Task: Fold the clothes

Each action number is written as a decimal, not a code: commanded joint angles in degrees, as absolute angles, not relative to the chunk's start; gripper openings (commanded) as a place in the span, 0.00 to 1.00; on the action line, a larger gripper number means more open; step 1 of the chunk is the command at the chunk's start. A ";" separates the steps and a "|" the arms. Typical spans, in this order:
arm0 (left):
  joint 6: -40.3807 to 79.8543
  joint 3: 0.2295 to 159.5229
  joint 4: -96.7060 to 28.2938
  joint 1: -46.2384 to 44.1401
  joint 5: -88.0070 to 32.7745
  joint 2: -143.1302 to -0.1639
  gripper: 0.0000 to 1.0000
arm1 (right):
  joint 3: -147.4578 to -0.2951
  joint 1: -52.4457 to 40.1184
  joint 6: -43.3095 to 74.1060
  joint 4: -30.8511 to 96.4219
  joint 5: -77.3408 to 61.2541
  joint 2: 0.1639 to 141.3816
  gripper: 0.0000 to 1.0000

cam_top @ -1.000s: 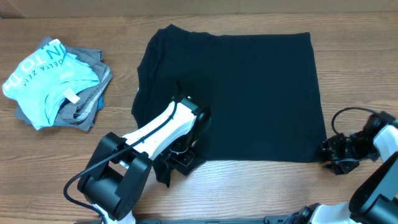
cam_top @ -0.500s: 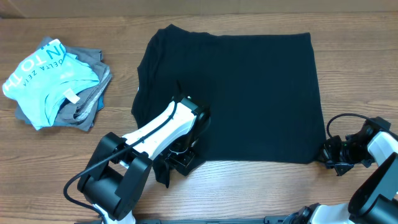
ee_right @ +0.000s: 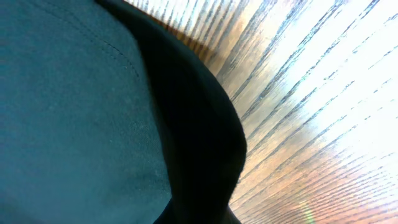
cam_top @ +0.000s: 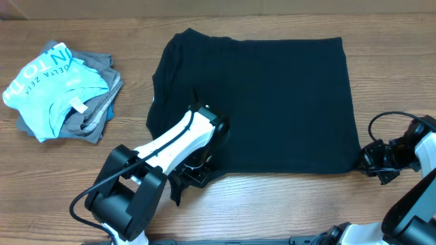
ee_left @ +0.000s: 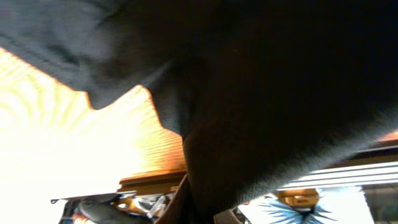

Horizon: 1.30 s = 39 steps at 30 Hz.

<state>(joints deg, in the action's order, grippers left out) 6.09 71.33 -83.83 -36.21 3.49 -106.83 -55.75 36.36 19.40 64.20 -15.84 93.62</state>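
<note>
Far left, at about 9 o'clock on the worktop (cam_top: 286, 211), the pile of grey garments (cam_top: 95, 116) with the light blue shirt (cam_top: 48, 85) on top is untouched, same as a second ago, and not part of the job. Next over, the left claw (cam_top: 194, 175) sits at the 7 o'clock corner of the black T-shirt (cam_top: 272, 102), pressed together as before. The left wrist view is a little over half black cloth (ee_left: 267, 93) hanging across the lens, so it reads as pinching that corner, though the fingers themselves can't be seen. The shirt lies flat and spread across the middle of the worktop, bottom hem toward 3 o'clock, no fold made yet. The real change is on the right: a second ago the right claw (cam_top: 366, 162) stood spread just off the shirt's 5 o'clock corner, and now it is pressed together right at that corner. The right wrist view shows stitched black hem (ee_right: 93, 93) close up against bare wood (ee_right: 311, 93), so it looks clamped on the fabric edge. The corner has also tugged slightly outward toward 3 o'clock. Judgement: both near corners are now gripped, the grasp step is done, and the shirt is ready to lift and carry toward 12 o'clock for a first fold. Risk: the right pinch is thin at the hem and could slip.
</note>
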 commanded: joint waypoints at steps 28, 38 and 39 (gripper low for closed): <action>-3.70 88.88 -72.42 -30.30 32.56 -104.81 0.04 | -57.08 35.27 22.79 50.54 -27.27 93.89 0.04; -12.34 88.88 -68.42 -29.23 33.67 -104.84 0.04 | -57.06 31.38 26.28 40.77 -26.89 93.89 0.04; -12.32 88.88 -68.69 -28.97 33.61 -104.84 0.04 | -57.06 30.92 26.76 39.83 -26.85 93.89 0.04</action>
